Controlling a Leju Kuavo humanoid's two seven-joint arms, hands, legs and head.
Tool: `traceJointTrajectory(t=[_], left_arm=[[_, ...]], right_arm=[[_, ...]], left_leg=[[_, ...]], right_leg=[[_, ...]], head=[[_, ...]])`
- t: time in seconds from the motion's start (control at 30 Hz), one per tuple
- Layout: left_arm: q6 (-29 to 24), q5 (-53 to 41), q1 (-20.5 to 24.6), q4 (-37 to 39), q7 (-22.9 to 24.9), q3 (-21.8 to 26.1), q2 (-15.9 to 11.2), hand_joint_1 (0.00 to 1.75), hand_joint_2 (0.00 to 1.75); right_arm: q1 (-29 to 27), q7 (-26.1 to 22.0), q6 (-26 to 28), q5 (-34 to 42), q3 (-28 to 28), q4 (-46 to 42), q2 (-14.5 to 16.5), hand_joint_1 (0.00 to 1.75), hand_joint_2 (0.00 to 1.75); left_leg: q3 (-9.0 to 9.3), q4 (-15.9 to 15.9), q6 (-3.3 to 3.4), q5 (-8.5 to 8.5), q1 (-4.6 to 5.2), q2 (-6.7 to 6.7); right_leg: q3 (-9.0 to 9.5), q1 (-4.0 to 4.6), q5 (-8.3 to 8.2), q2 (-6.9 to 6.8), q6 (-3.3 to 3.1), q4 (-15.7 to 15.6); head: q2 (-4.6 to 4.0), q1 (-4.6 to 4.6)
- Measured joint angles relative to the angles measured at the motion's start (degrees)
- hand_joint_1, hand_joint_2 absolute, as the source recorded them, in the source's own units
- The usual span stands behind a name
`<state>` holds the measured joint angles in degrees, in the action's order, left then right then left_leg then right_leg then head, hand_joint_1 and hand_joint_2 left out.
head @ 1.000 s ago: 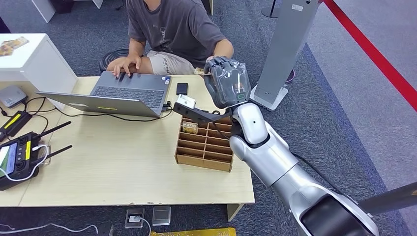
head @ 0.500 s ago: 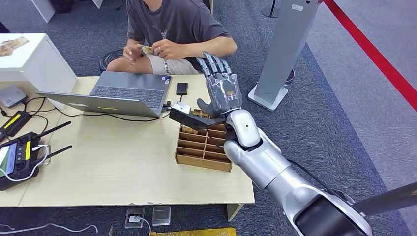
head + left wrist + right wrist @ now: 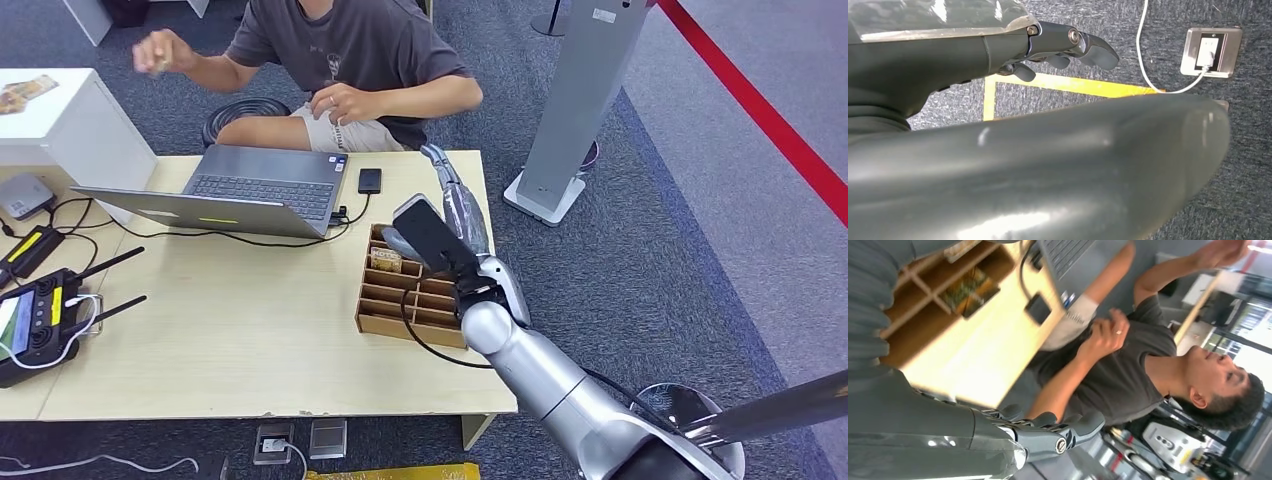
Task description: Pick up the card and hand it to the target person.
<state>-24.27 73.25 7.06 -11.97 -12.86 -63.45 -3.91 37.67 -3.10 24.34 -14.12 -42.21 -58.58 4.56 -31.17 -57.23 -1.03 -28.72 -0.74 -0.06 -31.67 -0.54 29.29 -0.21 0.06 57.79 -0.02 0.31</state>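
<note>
My right hand [image 3: 458, 207] hovers over the far right corner of the wooden divider box [image 3: 410, 326], fingers straight and apart, holding nothing; its fingers [image 3: 1048, 434] point toward the seated person [image 3: 360, 50]. The person's raised hand [image 3: 160, 50] is held out toward the white side table and seems to hold a small yellowish card, blurred. Their other hand [image 3: 340, 103] rests at their lap. Another patterned card [image 3: 386, 259] stands in a far slot of the box, the same card [image 3: 968, 287] seen from the right wrist. My left hand [image 3: 1068, 44] hangs over the floor, fingers loosely extended and empty.
An open laptop [image 3: 260, 180] and a black phone [image 3: 370, 180] lie on the table beyond the box. A remote controller [image 3: 35, 325] with cables sits at the left edge. A grey stand [image 3: 580, 100] rises at the right. A floor socket [image 3: 1210, 52] lies below the left arm.
A second ago my right hand held the card out at the table's far edge. The person took it and lifted it away to the left. My hand opened and drew back over the box.
</note>
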Motion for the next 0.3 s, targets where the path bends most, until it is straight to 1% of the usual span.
traceJointTrajectory(t=[0.13, 0.23, 0.3], left_arm=[[-0.05, 0.2, -0.01, -0.01, -0.14, 0.0, 0.0, 0.0, 0.0], [-0.05, 0.23, -0.01, 0.0, -0.51, 0.0, 0.0, 0.0, 0.0], [-0.05, 0.23, -0.01, 0.0, -0.71, 0.0, 0.0, 0.0, 0.0]], right_arm=[[-3.26, -3.98, 1.23, 10.91, 0.3, -3.79, -0.9, 0.0, 1.75], [-5.85, -6.47, 2.19, 15.42, 0.3, -5.67, -1.5, 0.0, 1.75], [-7.11, -7.49, 2.6, 16.83, 0.29, -6.4, -1.75, 0.0, 1.75]], left_leg=[[0.0, 0.0, 0.0, 0.0, 0.0, 0.0], [0.0, 0.0, 0.0, 0.0, 0.0, 0.0], [0.0, 0.0, 0.0, 0.0, 0.0, 0.0]], right_leg=[[0.0, 0.0, 0.0, 0.0, 0.0, -0.01], [0.0, 0.0, 0.0, 0.0, 0.0, -0.01], [0.0, 0.0, 0.0, 0.0, 0.0, -0.01]], head=[[0.0, -0.01], [0.0, -0.02], [0.0, -0.02]])
